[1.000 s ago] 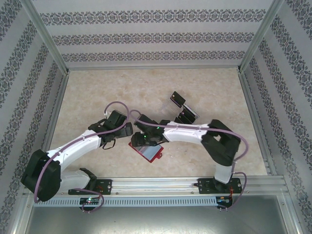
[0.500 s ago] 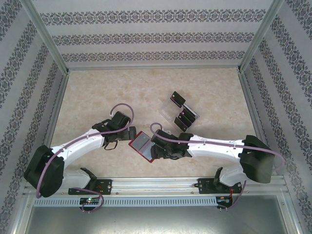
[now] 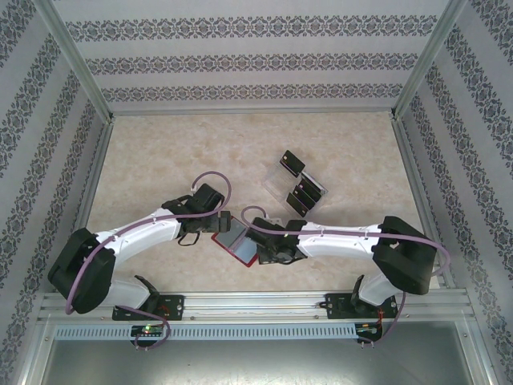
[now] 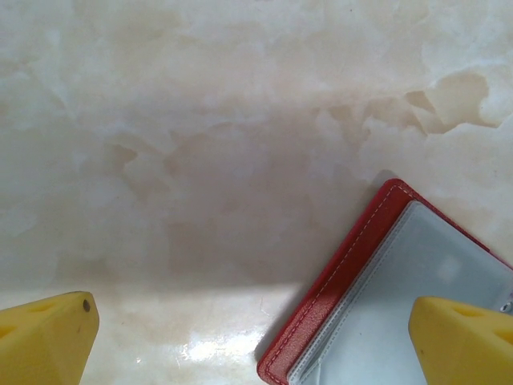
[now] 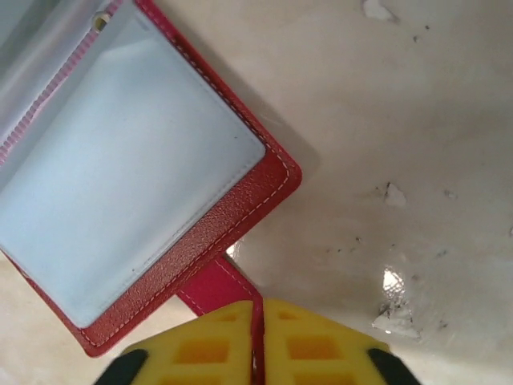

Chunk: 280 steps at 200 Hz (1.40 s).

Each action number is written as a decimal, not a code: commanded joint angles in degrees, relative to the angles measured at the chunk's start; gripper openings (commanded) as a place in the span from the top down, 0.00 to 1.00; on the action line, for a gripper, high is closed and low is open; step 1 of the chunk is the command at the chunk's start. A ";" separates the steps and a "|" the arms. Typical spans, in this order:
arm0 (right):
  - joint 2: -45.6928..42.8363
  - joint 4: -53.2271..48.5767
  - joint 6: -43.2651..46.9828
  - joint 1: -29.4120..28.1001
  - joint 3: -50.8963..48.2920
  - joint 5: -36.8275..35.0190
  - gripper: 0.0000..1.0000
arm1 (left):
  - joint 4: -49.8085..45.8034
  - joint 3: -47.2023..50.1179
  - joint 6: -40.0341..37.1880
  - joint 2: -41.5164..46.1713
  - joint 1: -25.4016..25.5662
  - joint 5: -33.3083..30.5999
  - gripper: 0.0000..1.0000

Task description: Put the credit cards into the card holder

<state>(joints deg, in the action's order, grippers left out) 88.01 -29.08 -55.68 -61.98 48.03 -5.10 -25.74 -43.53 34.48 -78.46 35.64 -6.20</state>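
— Red card holder: position?
— Spread open on the table, near its front edge, greyish pockets up. No card visible in them.
— Grippers?
— Right gripper has its jaws closed together at the snap tab. Whether the tab is pinched, I cannot tell. Left gripper stands fully spread over the holder's opposite corner, holding nothing.
— Credit cards?
— Black, at the clear rack, beyond the holder and apart from both grippers.
— Step in hand?
— In my judgement, settling the opened holder; loading not begun. The next move calls for one gripper to steady the holder while the other fetches a card by its edge and lines it up with a pocket mouth.
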 commanded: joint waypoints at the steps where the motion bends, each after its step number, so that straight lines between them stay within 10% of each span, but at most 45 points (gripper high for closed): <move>1: -2.08 -0.35 4.22 2.57 -0.36 -1.05 0.98 | -0.90 -0.78 -1.09 -0.14 0.83 -0.90 0.00; 146: 0.44 2.89 16.92 13.28 3.22 2.36 0.96 | 4.02 2.98 -0.23 -2.78 6.98 1.10 0.00; 280: -7.57 -5.82 22.86 18.27 11.23 0.38 0.62 | -0.54 5.24 2.65 -1.08 8.26 -3.73 0.00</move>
<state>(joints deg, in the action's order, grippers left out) 83.48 -31.00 -36.42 -46.26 55.16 -2.76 -23.31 -38.85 36.23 -81.41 43.16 -7.90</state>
